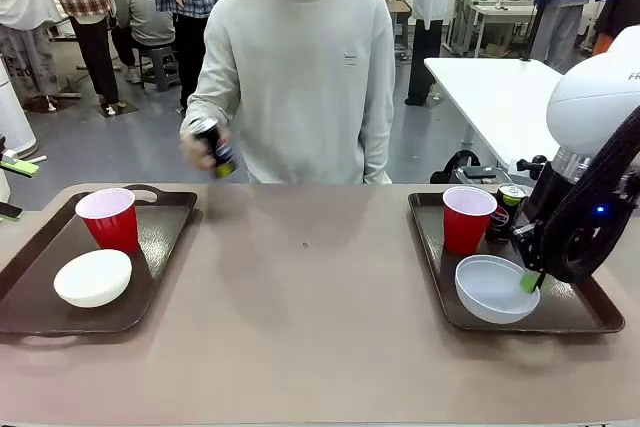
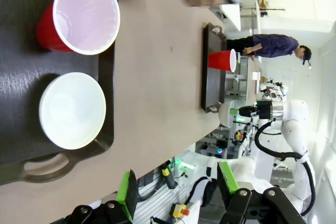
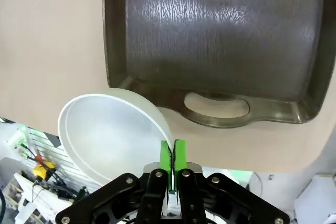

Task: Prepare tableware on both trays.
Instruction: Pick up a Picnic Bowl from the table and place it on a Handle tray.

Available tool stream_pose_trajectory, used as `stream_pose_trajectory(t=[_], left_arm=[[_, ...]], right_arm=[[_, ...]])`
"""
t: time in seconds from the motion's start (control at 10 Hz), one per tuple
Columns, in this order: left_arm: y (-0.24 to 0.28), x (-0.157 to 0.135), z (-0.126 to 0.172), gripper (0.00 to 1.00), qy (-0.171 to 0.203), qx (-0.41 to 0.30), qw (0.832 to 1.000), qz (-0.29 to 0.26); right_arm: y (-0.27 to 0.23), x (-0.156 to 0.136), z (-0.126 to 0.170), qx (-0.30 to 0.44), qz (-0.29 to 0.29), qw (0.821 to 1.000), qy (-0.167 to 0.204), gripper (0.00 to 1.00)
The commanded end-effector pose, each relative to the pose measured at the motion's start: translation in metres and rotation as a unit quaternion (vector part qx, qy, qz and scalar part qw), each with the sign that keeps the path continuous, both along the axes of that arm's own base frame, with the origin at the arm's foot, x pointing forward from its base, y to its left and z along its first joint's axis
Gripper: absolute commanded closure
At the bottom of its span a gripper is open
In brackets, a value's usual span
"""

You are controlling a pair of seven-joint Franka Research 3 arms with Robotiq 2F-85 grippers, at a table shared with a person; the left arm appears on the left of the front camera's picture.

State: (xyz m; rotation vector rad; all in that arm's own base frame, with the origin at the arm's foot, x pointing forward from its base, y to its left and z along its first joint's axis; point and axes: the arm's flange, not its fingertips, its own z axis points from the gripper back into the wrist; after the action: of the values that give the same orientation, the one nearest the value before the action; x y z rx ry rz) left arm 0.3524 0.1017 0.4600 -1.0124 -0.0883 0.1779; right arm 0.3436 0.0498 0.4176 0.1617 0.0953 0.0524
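Observation:
The left tray (image 1: 160,247) carries a red cup (image 1: 108,218) and a white bowl (image 1: 93,277). In the left wrist view my left gripper (image 2: 176,190) hangs open and empty beside that tray (image 2: 21,77), with its red cup (image 2: 84,14) and white bowl (image 2: 72,109). The right tray (image 1: 575,312) holds a red cup (image 1: 467,218) and a dark can (image 1: 506,209). My right gripper (image 1: 530,282) is shut on the pale grey-blue bowl's rim; the right wrist view shows the gripper (image 3: 172,156) pinching the bowl (image 3: 110,135) just outside the tray (image 3: 210,40). The person's hand holds a second dark can (image 1: 212,147) beyond the table's far edge.
The brown tabletop (image 1: 300,287) lies bare between the two trays. The person stands at the middle of the far side. A white table (image 1: 500,92) and other people stand farther back.

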Motion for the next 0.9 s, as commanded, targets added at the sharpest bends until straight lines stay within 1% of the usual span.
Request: stream_pose_trajectory(t=[0.0,0.6,0.7,0.8], left_arm=[[0.001,0.000,0.000,0.20,-0.011,-0.011,1.000,-0.001],[0.001,0.000,0.000,0.20,-0.011,-0.011,1.000,-0.001],[0.001,0.000,0.000,0.20,-0.011,-0.011,1.000,-0.001],[0.001,0.000,0.000,0.20,-0.011,-0.011,1.000,-0.001]], right_arm=[[0.003,-0.002,0.001,-0.009,0.007,1.000,0.002,1.00],[0.003,-0.002,0.001,-0.009,0.007,1.000,0.002,1.00],[0.001,-0.001,0.001,-0.002,0.004,1.000,0.000,0.96],[-0.005,0.014,-0.006,-0.001,-0.010,1.000,-0.008,0.96]])
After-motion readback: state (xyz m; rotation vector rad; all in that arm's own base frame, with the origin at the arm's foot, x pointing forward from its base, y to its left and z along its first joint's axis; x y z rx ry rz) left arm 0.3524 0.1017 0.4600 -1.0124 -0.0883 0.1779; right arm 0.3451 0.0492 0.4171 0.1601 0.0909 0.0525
